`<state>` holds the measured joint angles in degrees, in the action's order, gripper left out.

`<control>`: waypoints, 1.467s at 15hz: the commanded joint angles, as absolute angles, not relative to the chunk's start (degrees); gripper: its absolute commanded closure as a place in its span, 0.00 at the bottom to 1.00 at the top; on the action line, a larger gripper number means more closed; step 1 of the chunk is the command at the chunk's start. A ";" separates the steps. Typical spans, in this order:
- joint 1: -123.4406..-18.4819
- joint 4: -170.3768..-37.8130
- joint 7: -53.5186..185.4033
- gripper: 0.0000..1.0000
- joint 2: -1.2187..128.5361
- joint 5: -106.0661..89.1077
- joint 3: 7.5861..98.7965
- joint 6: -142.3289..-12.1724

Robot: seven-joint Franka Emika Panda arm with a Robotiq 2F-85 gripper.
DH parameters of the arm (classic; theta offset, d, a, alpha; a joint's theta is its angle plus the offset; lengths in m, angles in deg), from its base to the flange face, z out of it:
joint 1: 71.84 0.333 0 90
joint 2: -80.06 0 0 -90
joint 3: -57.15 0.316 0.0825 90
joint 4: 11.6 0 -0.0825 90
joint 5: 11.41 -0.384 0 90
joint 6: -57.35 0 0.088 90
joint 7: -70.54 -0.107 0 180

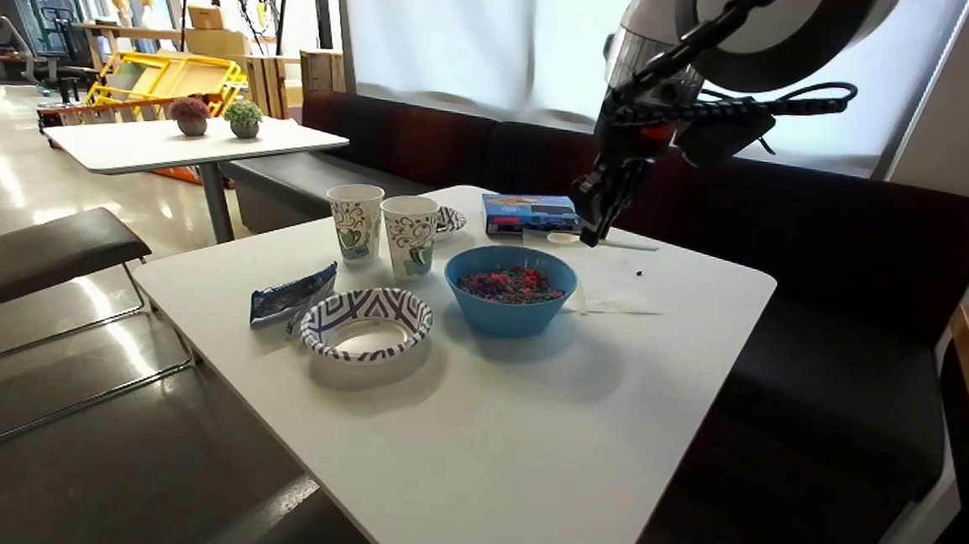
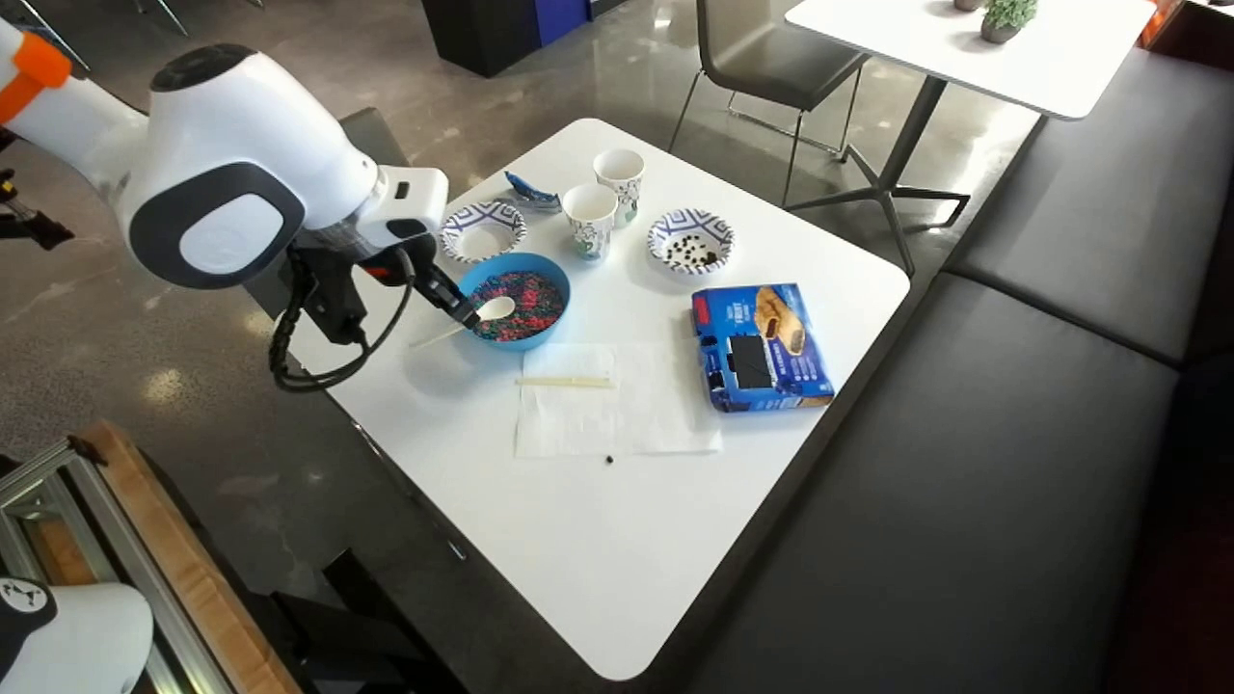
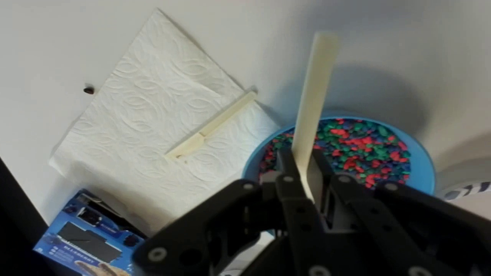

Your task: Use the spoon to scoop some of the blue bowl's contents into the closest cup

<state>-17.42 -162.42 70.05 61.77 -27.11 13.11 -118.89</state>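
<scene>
My gripper [image 2: 469, 316] is shut on the pale spoon [image 2: 497, 308], gripping its handle. In the wrist view the handle [image 3: 315, 88] sticks out past the fingertips, while the head is hidden there. An exterior view shows the spoon's head over the blue bowl [image 1: 505, 317], apart from what lies inside; it looks bare. Small red, green and dark blue pieces [image 3: 368, 149] form the bowl's contents. The closest cup [image 2: 590, 220], white with a leafy print, stands upright beside the bowl, and another cup [image 2: 622, 175] is just behind it.
Beside the blue bowl sits a patterned paper bowl [image 1: 419, 306], near a blue wrapper [image 1: 294, 296]. Another patterned bowl [image 2: 659, 241] holds several dark pieces. A paper napkin [image 2: 627, 424] bears a pale knife [image 3: 215, 122], with a blue box [image 2: 771, 347] beyond it.
</scene>
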 commanded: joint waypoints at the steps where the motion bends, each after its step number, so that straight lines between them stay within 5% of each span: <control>1: -12.43 -159.20 68.48 0.97 61.51 -25.20 9.59 -111.06; 5: -15.95 -156.01 72.72 0.97 64.72 -26.26 12.11 -102.59; 15: -58.15 -140.11 70.00 0.97 58.30 -17.86 49.02 -87.86; 22: -67.49 -133.75 72.54 0.97 51.61 -17.84 56.56 -81.75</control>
<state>-64.49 -137.29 71.55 55.10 -18.81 53.92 -84.63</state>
